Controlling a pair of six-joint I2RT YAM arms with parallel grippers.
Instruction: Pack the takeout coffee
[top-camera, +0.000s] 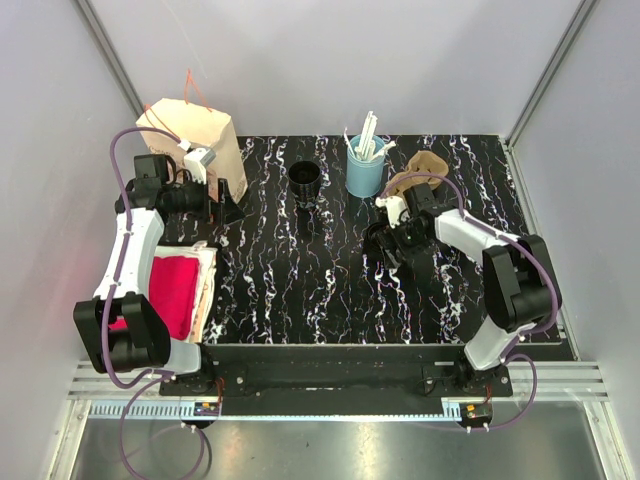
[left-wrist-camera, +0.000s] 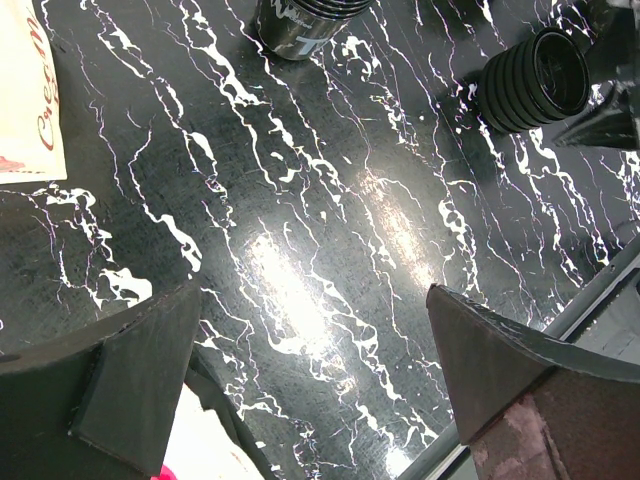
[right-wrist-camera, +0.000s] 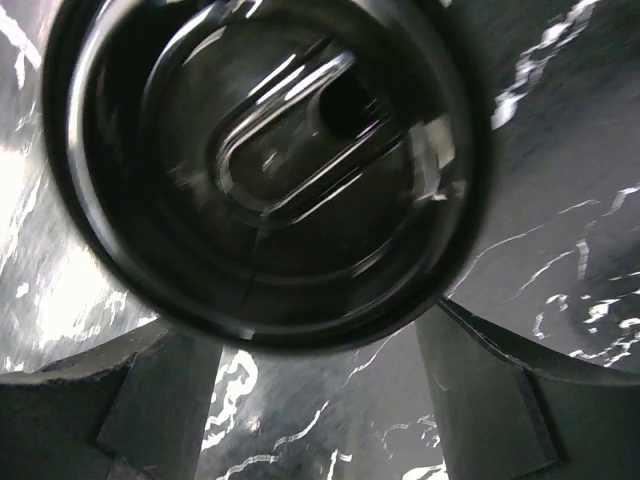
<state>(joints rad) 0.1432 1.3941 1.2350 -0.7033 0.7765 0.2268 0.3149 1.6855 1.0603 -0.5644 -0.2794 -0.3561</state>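
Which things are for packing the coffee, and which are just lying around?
For the job: coffee; bag, probably where it goes.
Just lying about: lidless cup; straw cup; red cloth.

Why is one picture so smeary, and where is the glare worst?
Right wrist view: the coffee lid sits so near the lens that it fills the frame, soft and streaked with reflections. Left wrist view: a bright glare patch washes out the middle of the table. Top view: sharp and evenly lit.
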